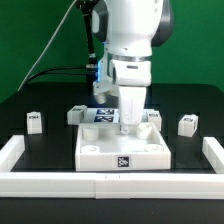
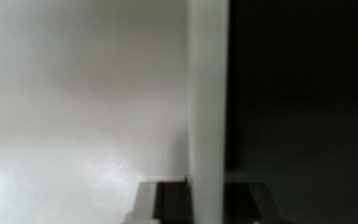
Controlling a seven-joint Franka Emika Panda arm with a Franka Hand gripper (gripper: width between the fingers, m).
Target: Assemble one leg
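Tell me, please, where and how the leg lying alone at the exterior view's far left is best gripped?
Probably across the two opposite side faces of the leg, coming straight down from above. It looks to lie on its side on the black table with open space all round, so there should be room on either side of the block.

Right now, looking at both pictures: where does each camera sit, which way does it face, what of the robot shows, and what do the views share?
Exterior view: off the arm, slightly above, facing across the black table at the arm, whose gripper hangs low over the white tabletop.
Wrist view: on the wrist, facing along the gripper, very close and blurred; two dark shapes, perhaps its fingers, show.
Shared: probably the tabletop, as the white surface; too blurred to confirm.
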